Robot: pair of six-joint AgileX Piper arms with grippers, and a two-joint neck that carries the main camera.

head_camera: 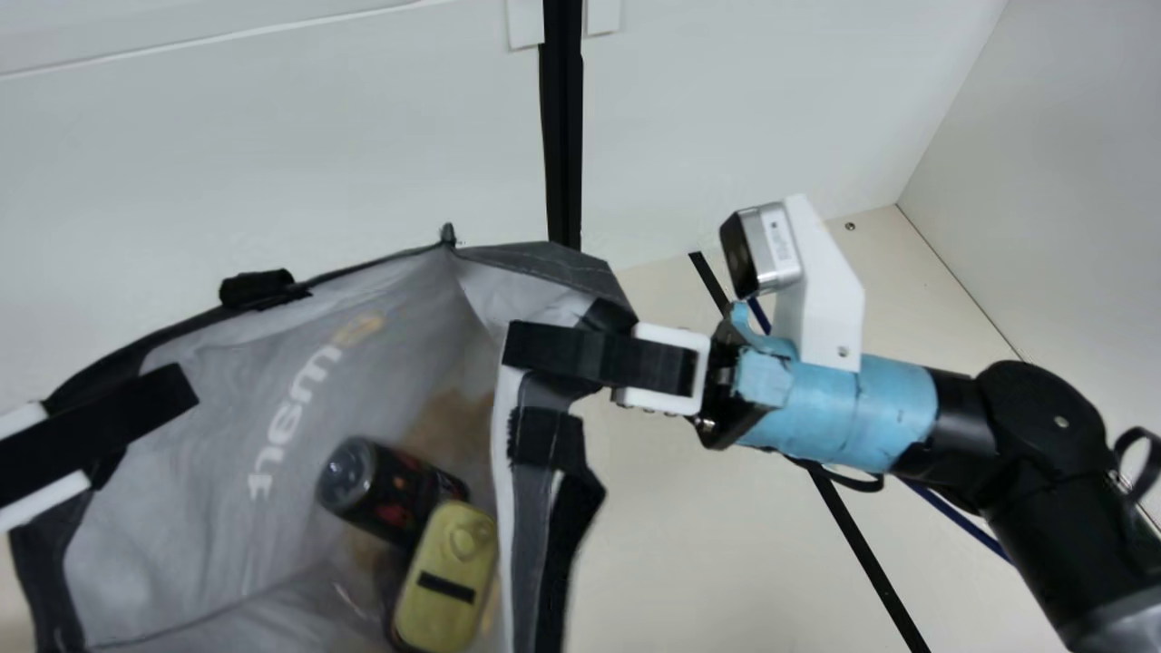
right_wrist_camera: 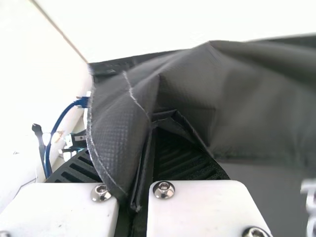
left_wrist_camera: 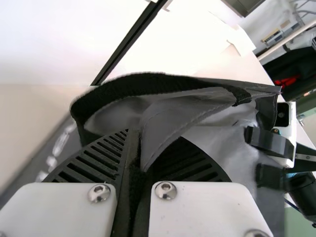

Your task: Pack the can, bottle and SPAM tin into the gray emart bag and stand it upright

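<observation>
Gray emart bag (head_camera: 218,544), mouth open.
Left gripper (head_camera: 168,397) and right gripper (head_camera: 535,352) clamp opposite rims, closed on fabric; inside, can (head_camera: 390,488) and SPAM tin (head_camera: 443,576) touch near the right wall.

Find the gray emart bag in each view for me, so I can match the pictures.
Main view: lower left, its open mouth toward the camera; the bag reaches the bottom edge.
Left wrist view: across the middle and down the right side.
Right wrist view: from left of centre to the right edge.
Shared landmark: the right gripper, clamped on the bag's rim.
</observation>
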